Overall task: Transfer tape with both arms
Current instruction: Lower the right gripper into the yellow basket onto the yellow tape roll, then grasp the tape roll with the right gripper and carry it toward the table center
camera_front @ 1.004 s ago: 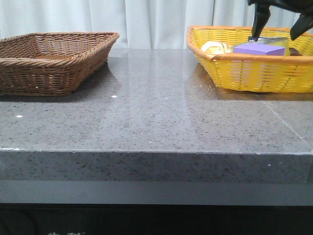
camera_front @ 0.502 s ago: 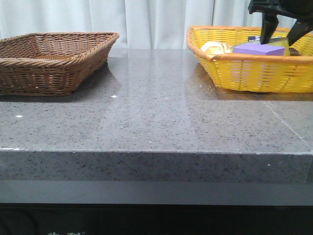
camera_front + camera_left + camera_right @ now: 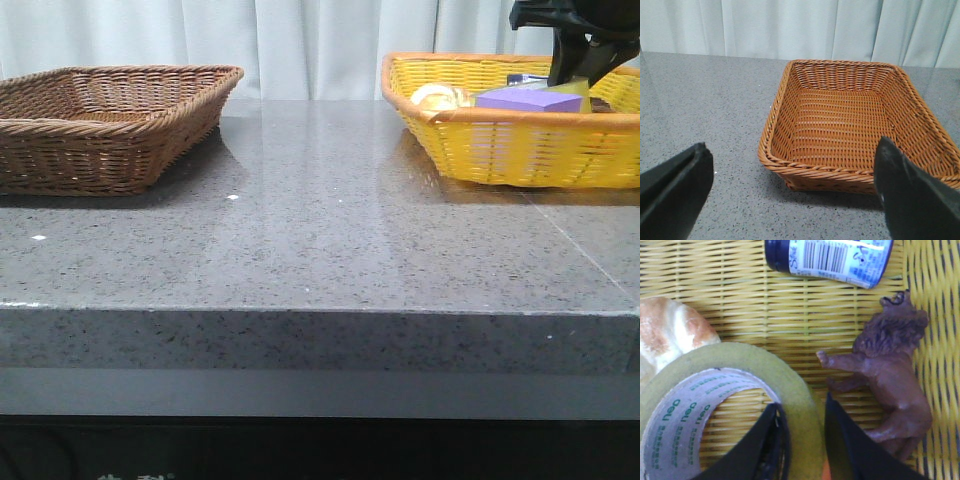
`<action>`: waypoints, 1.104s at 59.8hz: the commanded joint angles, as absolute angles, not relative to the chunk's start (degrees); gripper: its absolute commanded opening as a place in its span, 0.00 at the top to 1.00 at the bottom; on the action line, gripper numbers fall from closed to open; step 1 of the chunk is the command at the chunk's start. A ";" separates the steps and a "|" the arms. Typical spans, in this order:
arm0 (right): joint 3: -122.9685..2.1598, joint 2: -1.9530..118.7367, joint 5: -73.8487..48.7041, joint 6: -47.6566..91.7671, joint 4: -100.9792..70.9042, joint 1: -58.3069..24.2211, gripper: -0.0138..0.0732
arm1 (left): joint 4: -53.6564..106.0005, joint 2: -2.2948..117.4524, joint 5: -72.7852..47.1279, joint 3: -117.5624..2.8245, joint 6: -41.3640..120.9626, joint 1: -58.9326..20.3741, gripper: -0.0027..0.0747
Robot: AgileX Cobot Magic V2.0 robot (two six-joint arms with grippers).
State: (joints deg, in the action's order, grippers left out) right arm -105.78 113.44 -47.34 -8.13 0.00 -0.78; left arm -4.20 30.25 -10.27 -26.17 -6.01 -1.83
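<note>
- On my right wrist view, the right hand (image 3: 801, 440) has one finger inside the core and one outside, closed on the wall of the tape (image 3: 735, 405), which sits tilted in the yellow basket (image 3: 520, 140).
- Beside the tape I see a brown lion figure (image 3: 887, 375), a bread roll (image 3: 670, 332) and a dark blue bottle (image 3: 827, 255), all in the same basket.
- On the front view, that basket sits at about 2 o'clock on the counter (image 3: 320, 230), with a purple block (image 3: 530, 100) inside.
- My left hand (image 3: 790, 195) is spread wide and holds nothing, above the counter near the brown wicker basket (image 3: 855, 125).
</note>
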 commanded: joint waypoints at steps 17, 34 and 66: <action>-109.05 99.31 -42.91 -8.11 0.00 -1.71 0.78 | -4.21 30.76 -5.45 -28.27 -6.01 -1.66 0.14; -103.48 91.32 -40.87 -6.25 0.00 -13.94 0.78 | -4.21 30.76 -5.45 -28.27 -6.01 -1.66 0.14; -70.75 87.39 -20.82 -6.35 -3.34 -34.97 0.78 | -4.21 30.76 -5.45 -28.27 -6.01 -1.66 0.14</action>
